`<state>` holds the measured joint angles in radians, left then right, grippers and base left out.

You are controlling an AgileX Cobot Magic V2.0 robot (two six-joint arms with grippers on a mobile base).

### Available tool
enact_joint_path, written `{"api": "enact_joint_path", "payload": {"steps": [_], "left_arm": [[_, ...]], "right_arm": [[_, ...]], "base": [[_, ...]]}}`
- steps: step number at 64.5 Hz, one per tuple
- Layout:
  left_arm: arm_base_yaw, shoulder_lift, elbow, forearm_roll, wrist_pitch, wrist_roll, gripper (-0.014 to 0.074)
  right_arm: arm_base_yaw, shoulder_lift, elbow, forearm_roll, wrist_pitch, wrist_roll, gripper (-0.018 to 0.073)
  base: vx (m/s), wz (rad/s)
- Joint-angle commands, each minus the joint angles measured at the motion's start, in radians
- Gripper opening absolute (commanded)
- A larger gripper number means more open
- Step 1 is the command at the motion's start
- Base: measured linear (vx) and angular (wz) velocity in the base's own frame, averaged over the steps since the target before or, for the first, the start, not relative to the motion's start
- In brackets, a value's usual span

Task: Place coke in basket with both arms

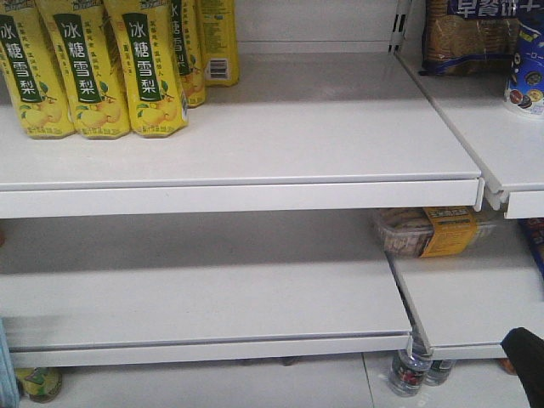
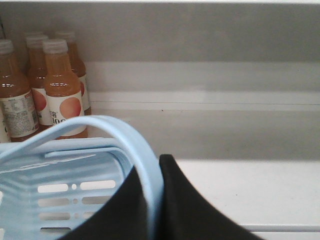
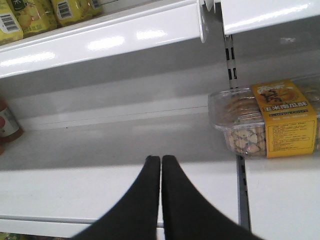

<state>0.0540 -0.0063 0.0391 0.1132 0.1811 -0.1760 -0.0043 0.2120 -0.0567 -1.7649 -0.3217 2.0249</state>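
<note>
My left gripper (image 2: 155,200) is clamped on the swinging handle (image 2: 131,142) of the basket (image 2: 60,190), fingers pinching the bar. The basket is light blue plastic with slotted sides and a rounded rim, hanging low left in front of the shelf (image 2: 225,135), near the orange juice bottles (image 2: 62,90). My right gripper (image 3: 161,170) is empty, fingers pressed together over the shelf. I see no coke.

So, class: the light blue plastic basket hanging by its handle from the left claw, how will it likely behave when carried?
The light blue slotted plastic basket probably weighs little, since its walls are thin and perforated. It may swing, because the left claw is shut only on the curved handle. Its smooth plastic could slip between the fingers.
</note>
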Motion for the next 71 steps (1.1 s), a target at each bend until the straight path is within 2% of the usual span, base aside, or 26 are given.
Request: {"api": "enact_joint_path", "payload": {"steps": [1, 71], "left_arm": [[0.01, -0.022, 0.003, 0.037, -0.169, 0.046, -0.0007], [0.01, -0.021, 0.002, 0.038, -0.168, 0.046, -0.0006]], "right_arm": [[-0.004, 0.009, -0.027, -0.013, 0.018, -0.006, -0.0004], [-0.004, 0.009, -0.027, -0.013, 0.018, -0.006, -0.0004]], "base": [[0.0, 0.0], [0.0, 0.0]]}}
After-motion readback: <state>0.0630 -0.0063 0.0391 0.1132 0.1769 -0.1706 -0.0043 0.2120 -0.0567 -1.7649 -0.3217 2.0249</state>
